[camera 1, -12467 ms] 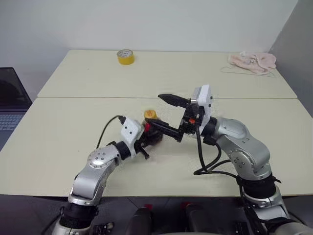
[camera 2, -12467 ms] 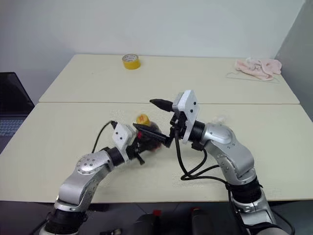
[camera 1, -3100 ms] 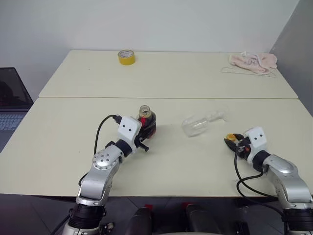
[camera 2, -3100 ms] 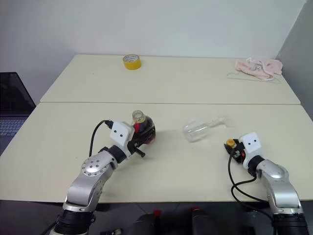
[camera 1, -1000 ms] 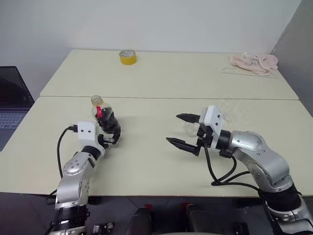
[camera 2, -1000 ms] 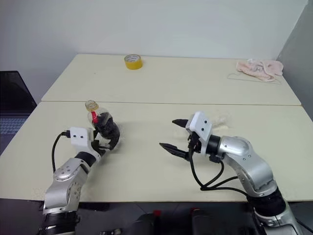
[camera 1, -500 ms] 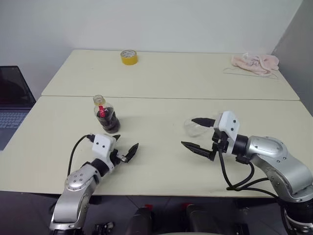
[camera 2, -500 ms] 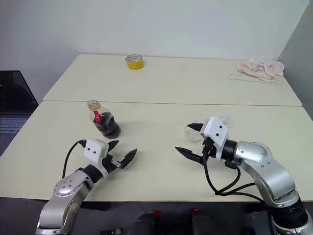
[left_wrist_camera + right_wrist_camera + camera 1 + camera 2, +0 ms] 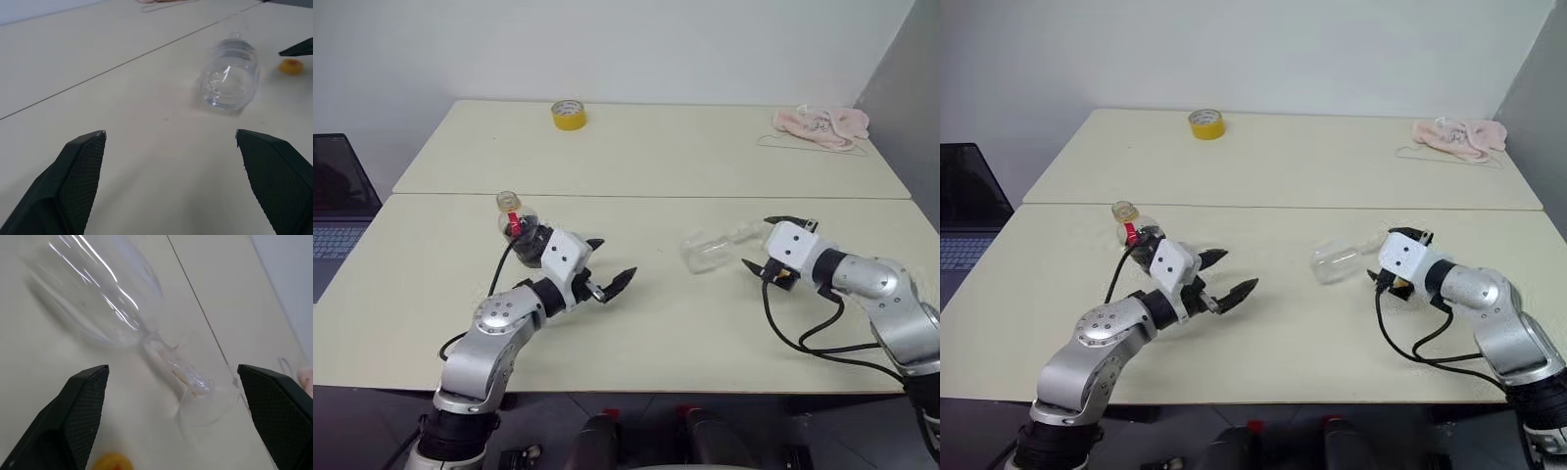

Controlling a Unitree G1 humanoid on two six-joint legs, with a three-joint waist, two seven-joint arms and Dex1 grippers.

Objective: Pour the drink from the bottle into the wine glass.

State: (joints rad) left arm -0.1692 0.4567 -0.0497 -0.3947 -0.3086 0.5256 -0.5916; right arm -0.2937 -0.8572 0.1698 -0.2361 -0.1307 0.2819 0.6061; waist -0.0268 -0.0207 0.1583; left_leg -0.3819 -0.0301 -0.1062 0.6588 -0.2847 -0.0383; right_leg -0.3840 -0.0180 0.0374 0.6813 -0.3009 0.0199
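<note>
The bottle point(image 9: 515, 229) stands upright and uncapped at the left of the near table, with dark drink point(image 9: 1141, 253) low in it; my left wrist hides its lower part. My left gripper point(image 9: 615, 258) is open just right of it, pointing at the wine glass point(image 9: 709, 251). The glass lies on its side, empty, bowl toward the left gripper point(image 9: 170, 132) and stem point(image 9: 166, 363) toward the right. My right gripper point(image 9: 766, 242) is open beside the stem and foot, not touching. The yellow-orange cap point(image 9: 290, 66) lies on the table by the right gripper point(image 9: 172, 367).
A yellow tape roll point(image 9: 566, 114) and a pink cloth point(image 9: 820, 124) lie on the far table. A laptop point(image 9: 337, 206) sits off the left edge. A seam point(image 9: 646, 196) runs between the two tables.
My left gripper has come off the bottle, leaving it upright, and swung right toward the glass. My right gripper has moved right, from in front of the bowl to the stem end.
</note>
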